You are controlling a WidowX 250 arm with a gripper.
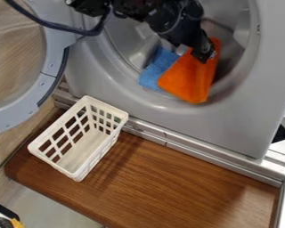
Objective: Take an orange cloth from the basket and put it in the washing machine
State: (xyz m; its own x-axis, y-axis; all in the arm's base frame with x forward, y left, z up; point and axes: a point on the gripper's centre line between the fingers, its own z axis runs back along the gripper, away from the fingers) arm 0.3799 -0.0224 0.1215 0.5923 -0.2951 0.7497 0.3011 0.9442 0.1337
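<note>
A black robot arm is reaching across the 12 o'clock edge, its black two-finger gripper (pixel 202 54) hanging at 1 o'clock, in the mouth of a grey front-loading washing machine (pixel 145 109). The fingers are clenching a bright orange fabric cloth (pixel 189 80), which is draping across the lower rim of the round opening, its lowest corner pointing toward 6 o'clock. A light blue fabric cloth (pixel 158 69) is lying on the orange cloth's 9 o'clock side, partly hiding behind it. The round, grey-rimmed door (pixel 48 67) is standing open at 10 o'clock, a dark cable (pixel 59 28) passing in front of it. At 8 o'clock, a white plastic lattice basket (pixel 79 174) is sitting upright on a brown wood-grain tabletop (pixel 168 182), its farthest corner pointing toward the machine. A silver metal rail (pixel 222 160) is running between machine and tabletop, slanting toward 4 o'clock.
</note>
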